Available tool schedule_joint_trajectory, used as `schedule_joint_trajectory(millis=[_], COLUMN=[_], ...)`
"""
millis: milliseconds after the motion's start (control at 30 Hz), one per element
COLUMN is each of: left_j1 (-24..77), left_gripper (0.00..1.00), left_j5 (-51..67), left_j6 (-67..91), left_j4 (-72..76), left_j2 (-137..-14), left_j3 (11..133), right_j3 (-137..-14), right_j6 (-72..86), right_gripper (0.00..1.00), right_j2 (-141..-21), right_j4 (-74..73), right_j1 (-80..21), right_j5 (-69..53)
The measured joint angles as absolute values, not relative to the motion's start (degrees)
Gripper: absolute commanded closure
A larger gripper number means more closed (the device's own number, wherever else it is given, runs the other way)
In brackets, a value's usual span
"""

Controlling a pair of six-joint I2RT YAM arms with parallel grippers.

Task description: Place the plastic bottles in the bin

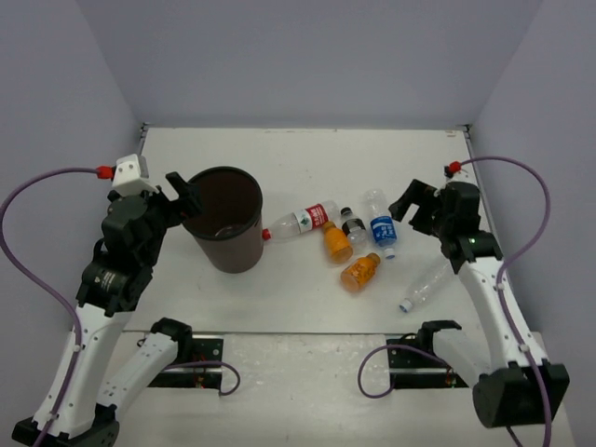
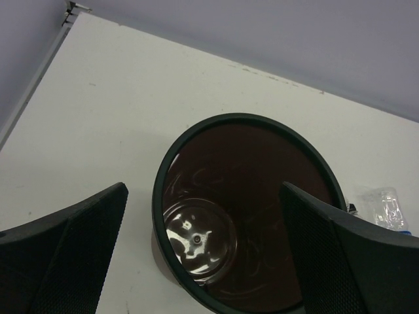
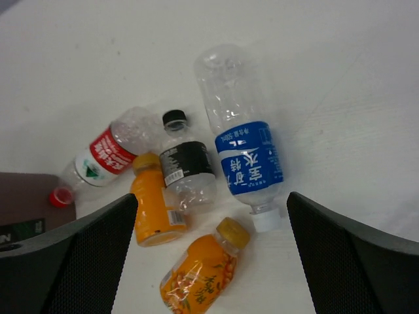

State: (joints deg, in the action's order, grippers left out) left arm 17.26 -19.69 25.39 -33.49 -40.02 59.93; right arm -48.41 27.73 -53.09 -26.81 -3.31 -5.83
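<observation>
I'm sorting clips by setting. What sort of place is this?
Probably a robotics lab test cell: a white table boxed in by plain lilac walls, two robot arms bolted at its near edge, and a bin and bottles set out.

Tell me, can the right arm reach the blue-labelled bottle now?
Probably yes: the open right gripper hangs above the blue-labelled bottle, nothing covers it, though the black-capped bottle lies close beside.

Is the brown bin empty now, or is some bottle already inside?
Empty: the left wrist view looks down into the bin and shows only its bare, shiny bottom.
</observation>
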Motion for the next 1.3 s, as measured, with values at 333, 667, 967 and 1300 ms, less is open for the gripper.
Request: schedule_joint_trajectory(millis=[333, 667, 967, 1300], left_j1=[17.26, 17.26, 17.26, 17.26], left_gripper=[0.0, 0.0, 0.0, 0.0], left_j5=[-18.11, -14.09, -10.35, -6.22], left_j6=[26.0, 25.91, 25.73, 25.32], left_j4=[-31.1, -29.61, -29.58, -29.63], left_j2=[-37.9, -40.5, -39.09, -37.58], left_j3=[58.04, 57.71, 57.71, 57.49], right_j3=[-46.84, -52.12, -52.71, -71.68], right_j6=[24.83, 24.38, 22.81, 21.42], right_gripper=[0.01, 0.27, 0.76, 0.74], right_j2=[-75.1, -90.25, -91.44, -82.18], right_j4=[-23.96, -21.67, -21.29, -26.98], right_j1=[-5.12, -7.66, -7.77, -15.44], right_j5=[-4.47, -2.04, -1.97, -4.55])
